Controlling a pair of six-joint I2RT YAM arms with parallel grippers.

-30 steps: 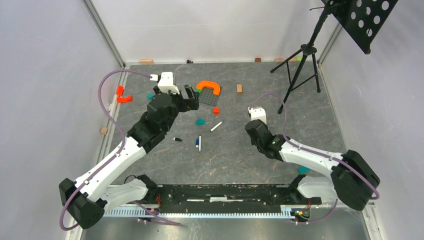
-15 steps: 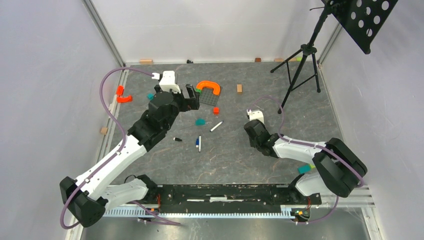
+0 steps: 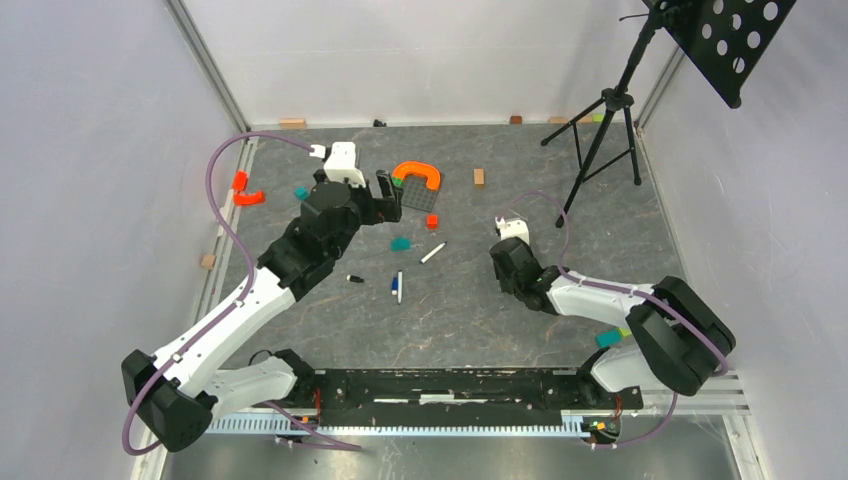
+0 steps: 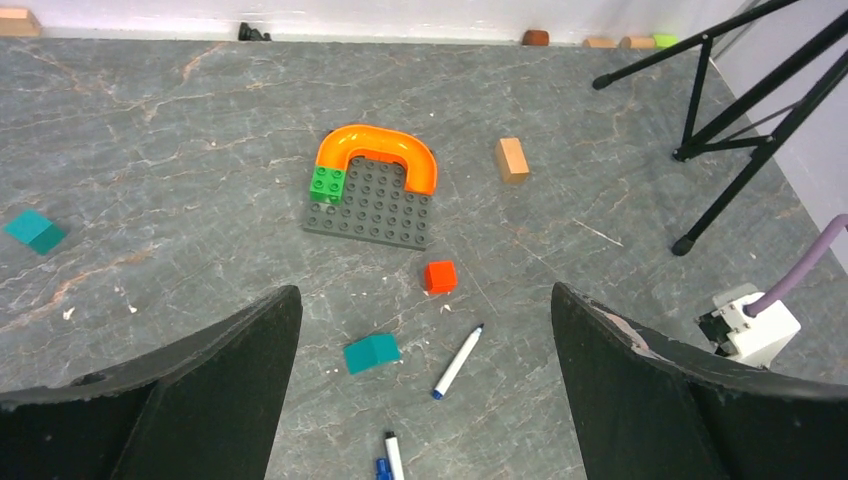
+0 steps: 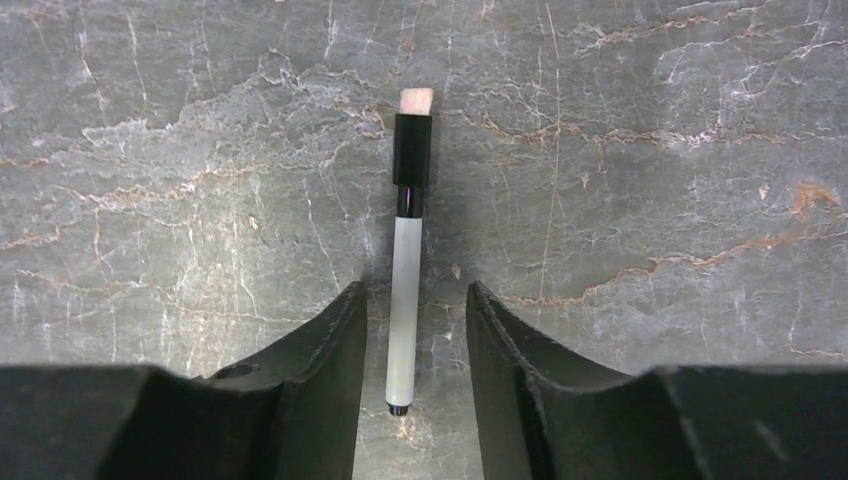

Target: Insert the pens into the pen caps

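On the table (image 3: 480,320), a baseplate (image 4: 372,215) is sitting toward the far side, with an arch piece (image 4: 378,150) resting on its far edge. A block (image 4: 511,159) is lying to its right and a cube (image 4: 439,276) just in front. Nearer, 1 uncapped pen (image 4: 458,360) is lying slanted, with a wedge brick (image 4: 371,352) to its left. A 2nd pen (image 3: 400,287) is lying nearer still, with a cap (image 3: 354,278) left of it. Off to the right, a capped pen (image 5: 407,250) is lying between the fingers of the right gripper (image 5: 414,295), touching neither.

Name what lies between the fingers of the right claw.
A white pen, black cap on, lies between the right claw's fingers, touching neither; the right wrist view shows it.
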